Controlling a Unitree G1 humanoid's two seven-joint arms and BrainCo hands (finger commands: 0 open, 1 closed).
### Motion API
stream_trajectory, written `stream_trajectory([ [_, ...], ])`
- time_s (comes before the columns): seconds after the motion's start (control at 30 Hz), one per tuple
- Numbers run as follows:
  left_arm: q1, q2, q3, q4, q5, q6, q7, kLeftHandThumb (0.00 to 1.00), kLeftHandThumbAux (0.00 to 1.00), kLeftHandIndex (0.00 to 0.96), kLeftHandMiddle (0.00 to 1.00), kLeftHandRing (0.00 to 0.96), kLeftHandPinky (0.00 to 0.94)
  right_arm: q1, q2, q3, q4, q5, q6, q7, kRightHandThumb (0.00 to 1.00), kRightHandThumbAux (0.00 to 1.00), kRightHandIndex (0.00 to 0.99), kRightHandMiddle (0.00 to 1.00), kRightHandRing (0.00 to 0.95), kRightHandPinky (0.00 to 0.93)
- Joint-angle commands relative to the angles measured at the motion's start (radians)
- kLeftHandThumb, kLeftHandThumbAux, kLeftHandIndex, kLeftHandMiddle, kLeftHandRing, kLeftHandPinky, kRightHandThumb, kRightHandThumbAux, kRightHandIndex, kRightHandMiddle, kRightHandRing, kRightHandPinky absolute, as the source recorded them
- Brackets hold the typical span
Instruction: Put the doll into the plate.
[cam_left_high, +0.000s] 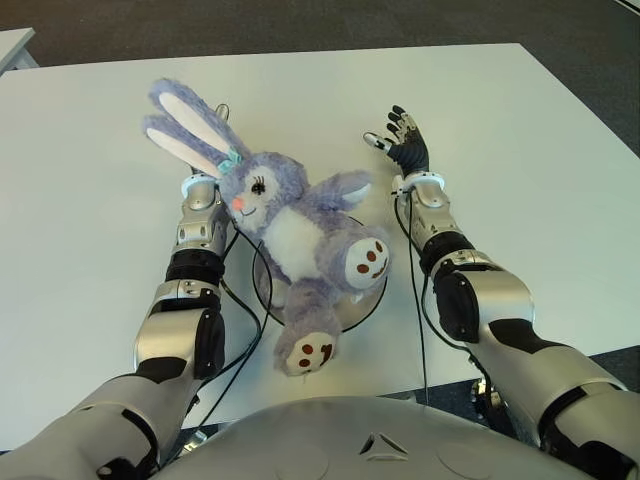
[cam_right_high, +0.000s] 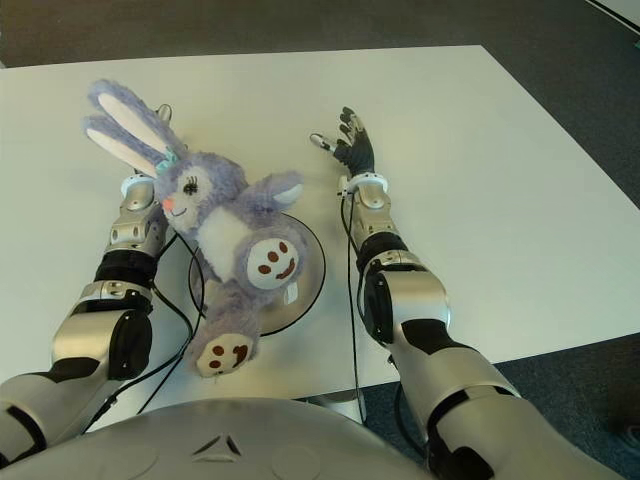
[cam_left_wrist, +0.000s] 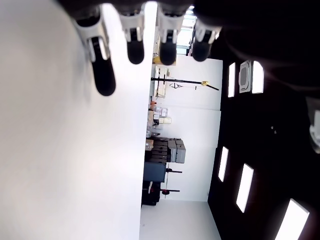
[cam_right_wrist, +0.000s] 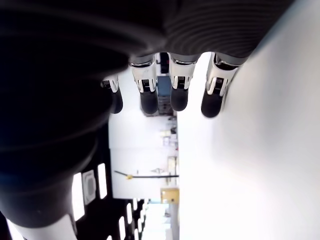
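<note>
A purple plush bunny doll (cam_left_high: 295, 235) with long ears lies on its back across a round silver plate (cam_left_high: 370, 300) at the middle of the white table (cam_left_high: 520, 150). Its body covers most of the plate. Its head and ears reach far-left, and one foot (cam_left_high: 305, 352) hangs past the plate's near rim. My left hand (cam_left_high: 221, 110) shows just behind the ears, mostly hidden by them. The left wrist view shows its fingers (cam_left_wrist: 135, 42) straight over bare table, holding nothing. My right hand (cam_left_high: 405, 140) is open to the right of the doll, its fingers (cam_right_wrist: 165, 97) spread and apart from the doll.
Black cables (cam_left_high: 415, 290) run along both forearms, close to the plate. The table's front edge (cam_left_high: 440, 385) lies just beyond the doll's lower foot. Dark floor (cam_left_high: 600, 60) surrounds the table, and another table's corner (cam_left_high: 10, 45) shows at the far left.
</note>
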Motion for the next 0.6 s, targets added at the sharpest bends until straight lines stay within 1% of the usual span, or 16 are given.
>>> stream_trajectory([
  [0.03,0.037,-0.010,-0.006,0.011,-0.006,0.012,-0.019,0.000,0.377,0.000,0.089,0.052,0.000,0.094,0.028,-0.006,0.046,0.005,0.004,0.022,0.040,0.819,0.014,0.010,0.000,0.017],
  [0.1,0.040,-0.010,-0.005,0.010,-0.009,0.005,-0.026,0.000,0.373,0.000,0.091,0.054,0.000,0.101,0.033,-0.008,0.039,0.007,-0.032,0.029,0.004,0.822,0.011,0.013,0.000,0.015],
  [0.2,0.044,-0.012,-0.006,0.008,-0.012,-0.006,-0.036,0.000,0.372,0.000,0.093,0.057,0.000,0.105,0.038,-0.015,0.035,0.015,-0.070,0.047,0.000,0.812,0.008,0.011,0.000,0.007],
  [0.4,0.053,-0.015,-0.006,-0.003,-0.015,-0.017,-0.041,0.000,0.373,0.000,0.094,0.060,0.000,0.111,0.044,-0.033,0.030,0.029,-0.111,0.078,0.000,0.791,0.007,0.008,0.000,0.004],
  [0.6,0.060,-0.019,-0.008,-0.011,-0.014,-0.024,-0.042,0.000,0.372,0.000,0.096,0.065,0.000,0.112,0.051,-0.055,0.023,0.047,-0.142,0.088,0.013,0.776,0.009,0.009,0.000,0.004],
])
